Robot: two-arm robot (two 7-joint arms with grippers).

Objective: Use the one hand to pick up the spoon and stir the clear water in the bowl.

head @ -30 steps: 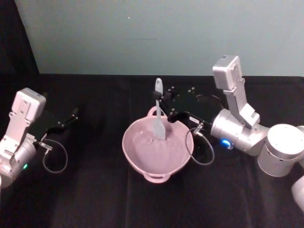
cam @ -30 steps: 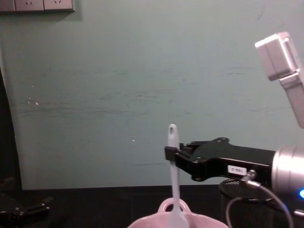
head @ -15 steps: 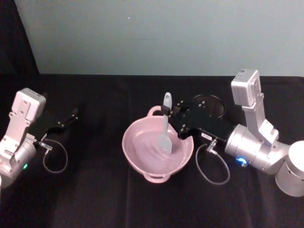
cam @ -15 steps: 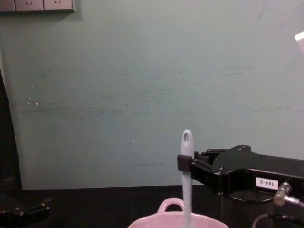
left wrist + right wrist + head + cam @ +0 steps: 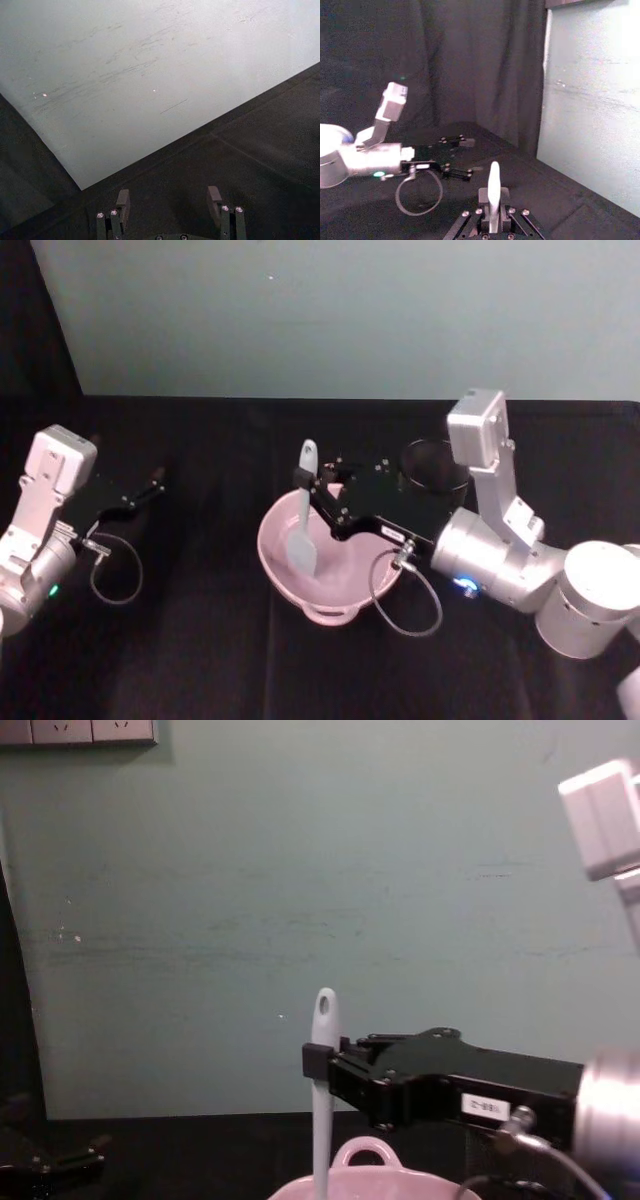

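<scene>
One black mesh cup [image 5: 432,466] stands on the dark table [image 5: 200,640], just right of the pink bowl [image 5: 272,552], partly hidden by the right arm. Left hand [image 5: 148,487] idle at the left, fingers spread. Right hand [image 5: 304,478] reaches over the bowl from the right, pinching the white spoon [image 5: 302,540] high on its handle. Spoon near upright, blade down inside the bowl's left half.

Probably a robot lab: black cloth on the tabletop [image 5: 200,640], black curtain [image 5: 445,60], bare teal wall [image 5: 250,870], wall sockets [image 5: 80,730].
</scene>
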